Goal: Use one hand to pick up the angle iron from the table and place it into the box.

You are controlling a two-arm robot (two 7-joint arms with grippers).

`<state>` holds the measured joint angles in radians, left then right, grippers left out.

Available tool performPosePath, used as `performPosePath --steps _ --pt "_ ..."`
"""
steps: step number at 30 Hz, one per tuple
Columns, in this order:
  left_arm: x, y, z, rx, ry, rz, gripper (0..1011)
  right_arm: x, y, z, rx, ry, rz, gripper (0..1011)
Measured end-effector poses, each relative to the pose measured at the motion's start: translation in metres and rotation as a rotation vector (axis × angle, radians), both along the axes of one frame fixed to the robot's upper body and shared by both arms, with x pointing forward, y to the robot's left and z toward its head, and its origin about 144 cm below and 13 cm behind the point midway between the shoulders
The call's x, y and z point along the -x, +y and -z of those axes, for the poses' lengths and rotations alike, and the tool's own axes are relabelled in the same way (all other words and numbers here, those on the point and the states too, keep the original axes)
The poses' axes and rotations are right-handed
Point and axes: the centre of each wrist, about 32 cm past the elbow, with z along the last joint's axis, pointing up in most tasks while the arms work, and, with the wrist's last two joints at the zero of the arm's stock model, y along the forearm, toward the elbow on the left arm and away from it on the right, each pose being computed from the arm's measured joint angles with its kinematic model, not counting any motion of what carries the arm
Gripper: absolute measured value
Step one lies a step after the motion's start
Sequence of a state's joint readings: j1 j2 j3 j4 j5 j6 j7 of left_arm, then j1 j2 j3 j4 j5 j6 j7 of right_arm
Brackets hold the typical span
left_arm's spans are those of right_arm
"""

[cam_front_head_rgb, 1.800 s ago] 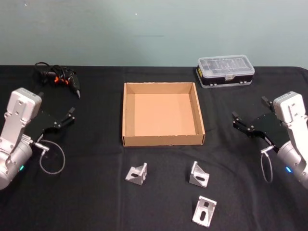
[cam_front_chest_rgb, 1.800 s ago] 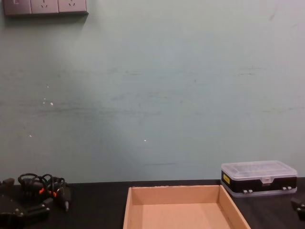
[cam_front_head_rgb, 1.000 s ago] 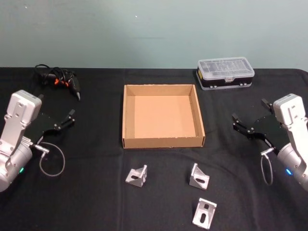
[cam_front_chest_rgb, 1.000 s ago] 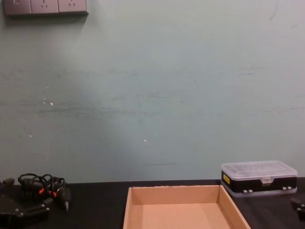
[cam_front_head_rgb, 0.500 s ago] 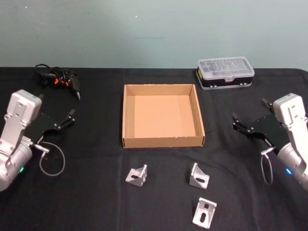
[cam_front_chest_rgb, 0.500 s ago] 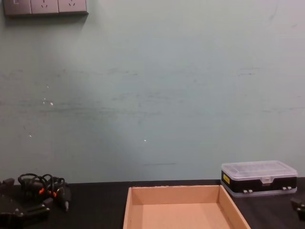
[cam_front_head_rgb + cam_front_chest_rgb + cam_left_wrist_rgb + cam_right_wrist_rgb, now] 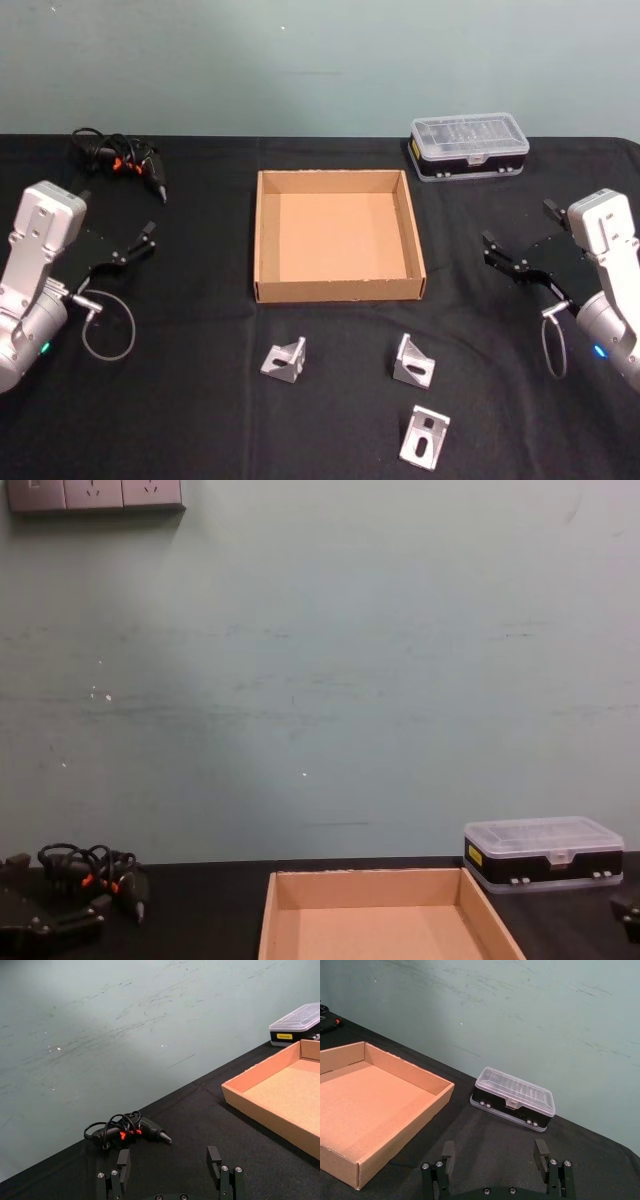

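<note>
At the start of the pick, by the look of it: no angle iron lifted, none in the box [image 7: 340, 292]. Hovering at 9 o'clock of the box, left gripper [image 7: 167, 1156], fingers spread wide apart and gripping nothing; at 3 o'clock, right gripper [image 7: 493, 1146], likewise spread and empty. Three brackets lying on the table [image 7: 180, 400] on the near side of the box, all apart from one another: left angle iron [image 7: 284, 361] at 7 o'clock, middle angle iron [image 7: 413, 362] at 5 o'clock, nearest angle iron [image 7: 424, 438] farther out toward 5 o'clock. Nearest one with a slotted face up, long axis roughly 1 to 7 o'clock; other two resting on one flange with the second raised, peak leaning toward 1 o'clock on the left one and 11 on the middle one, hard to read more exactly. Next, probably: pick one arm, swing to its closest bracket, turn the wrist to set fingers across a flange, descend, close, then carry toward 12 o'clock over the low wall and release
</note>
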<state>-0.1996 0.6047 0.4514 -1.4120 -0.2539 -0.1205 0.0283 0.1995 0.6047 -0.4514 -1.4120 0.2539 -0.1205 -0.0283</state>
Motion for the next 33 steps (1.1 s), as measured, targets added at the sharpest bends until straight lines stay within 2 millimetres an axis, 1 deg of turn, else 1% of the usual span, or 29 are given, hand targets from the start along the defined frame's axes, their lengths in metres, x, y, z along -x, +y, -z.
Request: performPosePath --steps 10,15,22,23,24,26,27,29,32,33 --pt "0.000 0.000 0.000 0.000 0.000 0.000 1000 0.000 -0.001 0.000 -0.004 0.003 0.002 1003" --pt "0.000 0.000 0.000 0.000 0.000 0.000 1000 0.004 -0.004 -0.007 -0.005 0.008 -0.019 1003" --pt "0.000 0.000 0.000 0.000 0.000 0.000 1000 0.014 -0.009 -0.029 -0.012 0.011 -0.085 1003" --pt "0.000 0.000 0.000 0.000 0.000 0.000 1000 0.016 -0.010 -0.034 -0.015 0.015 -0.106 1003" --pt "0.000 0.000 0.000 0.000 0.000 0.000 1000 0.016 -0.010 -0.034 -0.015 0.015 -0.106 1003" --pt "0.000 0.000 0.000 0.000 0.000 0.000 1000 0.021 -0.013 -0.047 -0.021 0.030 -0.159 1003" --pt "0.000 0.000 0.000 0.000 0.000 0.000 1000 0.021 -0.013 -0.047 -0.021 0.030 -0.159 1002" --pt "0.000 0.000 0.000 0.000 0.000 0.000 1000 0.024 -0.017 -0.060 -0.022 0.053 -0.223 1002" --pt "0.000 0.000 0.000 0.000 0.000 0.000 1000 0.026 -0.019 -0.069 -0.021 0.076 -0.271 1003" --pt "0.000 0.000 0.000 0.000 0.000 0.000 1000 0.026 -0.019 -0.069 -0.021 0.076 -0.271 1003"
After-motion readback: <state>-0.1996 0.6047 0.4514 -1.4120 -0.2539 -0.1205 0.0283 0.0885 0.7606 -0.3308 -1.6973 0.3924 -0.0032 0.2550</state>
